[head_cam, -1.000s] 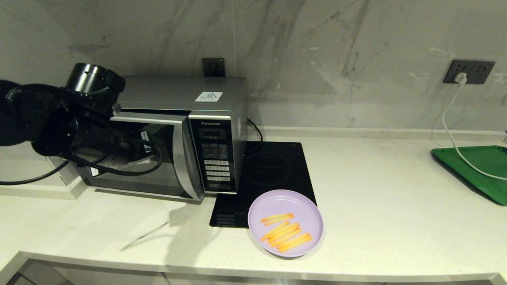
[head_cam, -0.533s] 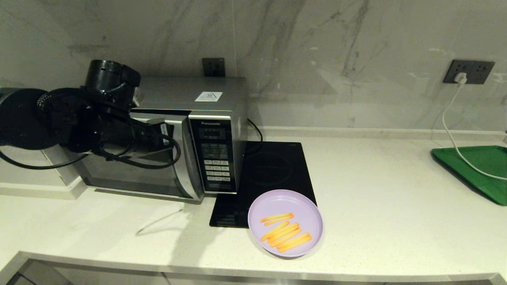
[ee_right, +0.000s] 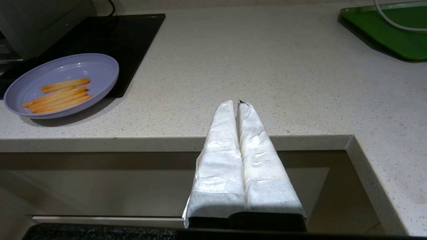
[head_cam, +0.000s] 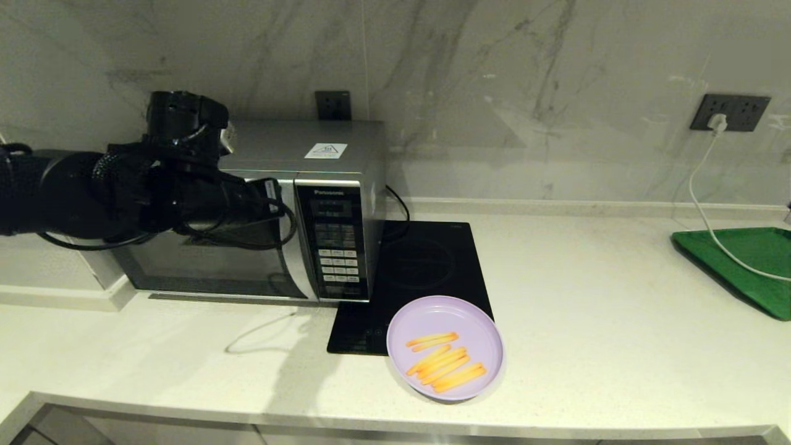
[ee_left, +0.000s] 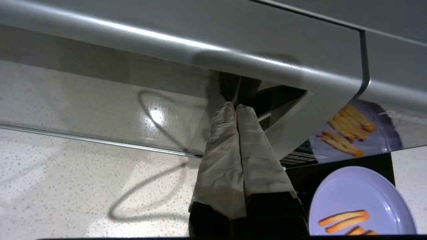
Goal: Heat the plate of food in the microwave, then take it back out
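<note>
The microwave [head_cam: 259, 210] sat on the counter [head_cam: 587, 321] at the left against the marble wall, long axis running left-right along the wall, door and button panel [head_cam: 337, 247] facing out toward the robot, panel at its right end. The door looked flush with the body in the head view. The left gripper [ee_left: 236, 108] was up against the dark glass door, near the handle strip [ee_left: 293, 110], its cloth-wrapped fingers [ee_left: 220, 146] pressed together, tips touching or nearly touching the glass; nothing between them. The left arm came in from the left across the door front. The plate of food [head_cam: 445, 348] sat in front of and to the right of the microwave, part on the black hob [head_cam: 426, 272], part on the counter, well apart from the left gripper. The fries [head_cam: 446, 362] lay roughly parallel, long axes running diagonally from near-left to far-right in the head view. The right gripper [ee_right: 238, 104] hung low in front of the counter edge, to the right of the plate, wrapped fingers together, holding nothing. A green tray [head_cam: 744, 262] sat at the far right with a white cable [head_cam: 701, 204] lying over it from a wall socket [head_cam: 729, 111].
</note>
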